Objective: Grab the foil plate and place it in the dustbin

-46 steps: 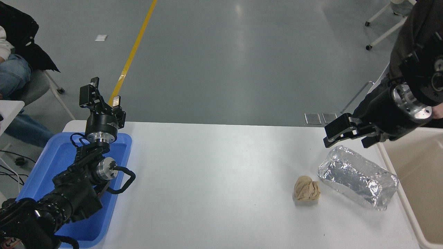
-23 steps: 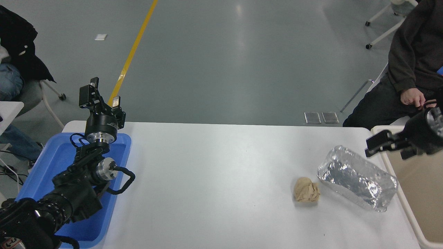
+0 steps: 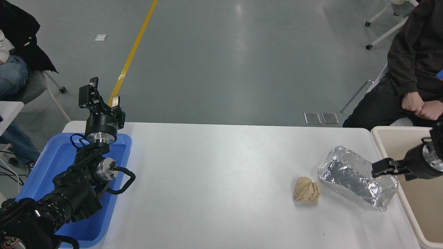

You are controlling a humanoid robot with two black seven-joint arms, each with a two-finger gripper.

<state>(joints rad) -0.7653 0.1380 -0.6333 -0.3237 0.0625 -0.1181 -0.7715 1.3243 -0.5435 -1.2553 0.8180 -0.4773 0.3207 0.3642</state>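
The foil plate point(image 3: 353, 174), a crinkled silver oblong tray, lies at the table's right end, tight against the rim of the beige dustbin point(image 3: 426, 207). My right gripper point(image 3: 380, 168) reaches in from the right edge across the bin's rim. It hangs low at the plate's right end and points almost straight down. From this angle I cannot tell whether it touches the foil, but its jaws stand open. My left gripper point(image 3: 100, 97) is parked open above the blue tray, holding nothing.
A crumpled tan paper ball point(image 3: 306, 189) sits just left of the plate. A blue tray point(image 3: 48, 162) lies under the left arm. A person point(image 3: 413, 62) sits beyond the bin, hands point(image 3: 420, 105) together. Another person point(image 3: 14, 65) sits at far left.
My right arm has swung right and come down, from above the table's far right corner to low across the bin's rim at the plate's right end. The plate and paper ball have not moved.
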